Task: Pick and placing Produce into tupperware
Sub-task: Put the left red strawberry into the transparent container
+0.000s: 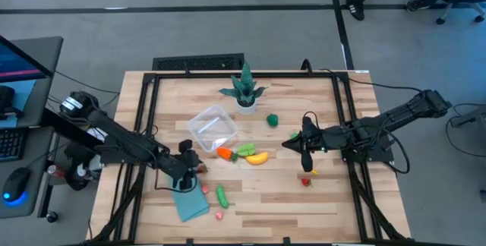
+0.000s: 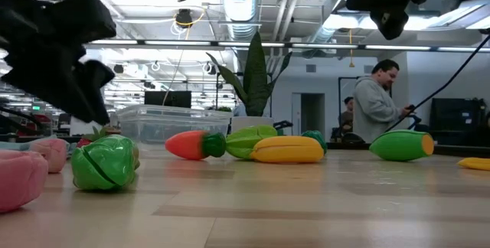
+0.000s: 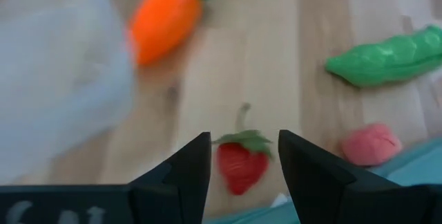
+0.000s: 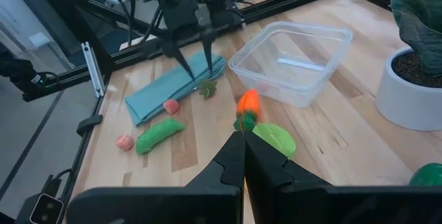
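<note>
A small red strawberry with a green top lies on the wooden table, next to the edge of the folded light-blue cloth. My left gripper stands open over it, slanting down, one finger on each side and a gap on both sides. The clear tupperware sits just beyond it. An orange carrot, a green piece and a yellow piece lie beside the tupperware. My right gripper hangs shut above the table's right half.
A green pea pod and two pink pieces lie near the cloth. A round green piece sits right of the potted plant. Small red and yellow pieces lie under the right arm. People stand beyond the table.
</note>
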`<action>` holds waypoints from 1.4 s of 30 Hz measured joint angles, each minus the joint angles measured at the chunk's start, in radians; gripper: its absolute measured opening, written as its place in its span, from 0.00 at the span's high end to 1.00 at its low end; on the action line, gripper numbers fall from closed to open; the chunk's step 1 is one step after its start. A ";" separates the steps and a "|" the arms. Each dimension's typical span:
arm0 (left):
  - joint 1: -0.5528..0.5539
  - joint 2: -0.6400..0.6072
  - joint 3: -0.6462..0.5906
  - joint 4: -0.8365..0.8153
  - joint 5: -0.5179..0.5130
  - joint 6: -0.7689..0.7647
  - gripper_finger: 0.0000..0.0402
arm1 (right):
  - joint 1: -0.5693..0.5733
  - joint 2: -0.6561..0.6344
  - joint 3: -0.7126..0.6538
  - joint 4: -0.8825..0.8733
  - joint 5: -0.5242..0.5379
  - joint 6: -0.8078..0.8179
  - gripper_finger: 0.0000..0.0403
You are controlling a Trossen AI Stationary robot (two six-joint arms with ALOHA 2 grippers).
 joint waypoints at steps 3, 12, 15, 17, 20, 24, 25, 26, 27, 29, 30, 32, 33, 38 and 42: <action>0.001 0.069 0.004 0.053 0.047 0.003 0.60 | 0.000 0.000 0.000 0.005 0.000 0.000 1.00; 0.001 0.144 0.006 0.091 0.052 -0.049 0.60 | 0.000 0.000 0.000 0.004 0.000 0.009 1.00; 0.001 0.144 0.006 0.088 0.053 -0.049 0.60 | 0.000 0.000 0.000 0.003 0.000 0.009 1.00; 0.001 0.144 0.006 0.083 0.054 -0.045 0.60 | 0.000 0.000 0.000 0.002 0.000 0.009 1.00; 0.001 0.144 0.006 0.080 0.056 -0.031 0.60 | 0.000 0.000 0.000 0.000 0.000 0.009 1.00; 0.001 0.144 0.006 0.057 0.057 -0.028 0.60 | 0.000 0.000 0.000 -0.001 0.000 0.009 1.00; 0.001 0.144 0.006 0.050 0.057 -0.028 0.60 | 0.000 0.000 0.000 -0.001 0.000 0.009 1.00; 0.001 0.144 0.006 0.044 0.057 -0.028 0.60 | 0.000 0.000 0.000 -0.001 0.000 0.009 1.00; 0.001 0.144 0.006 0.039 0.057 -0.028 0.60 | 0.000 0.000 0.000 -0.001 0.000 0.009 1.00; 0.001 0.144 0.006 0.029 0.057 -0.028 0.60 | 0.000 0.000 0.000 -0.001 0.000 0.009 1.00; 0.001 0.144 0.006 0.026 0.057 -0.028 0.61 | 0.000 0.000 0.000 -0.001 0.000 0.009 1.00; 0.001 0.144 0.006 0.027 0.056 -0.028 0.62 | 0.000 0.000 0.000 -0.001 0.000 0.009 1.00; 0.001 0.144 0.006 0.027 0.056 -0.028 0.62 | 0.000 0.000 0.000 -0.001 0.000 0.009 1.00; 0.001 0.143 0.007 0.027 0.056 -0.029 0.64 | 0.000 0.000 0.000 -0.001 0.000 0.009 1.00; 0.001 0.143 0.007 0.027 0.051 -0.044 0.64 | 0.000 0.000 0.000 -0.001 0.000 0.009 1.00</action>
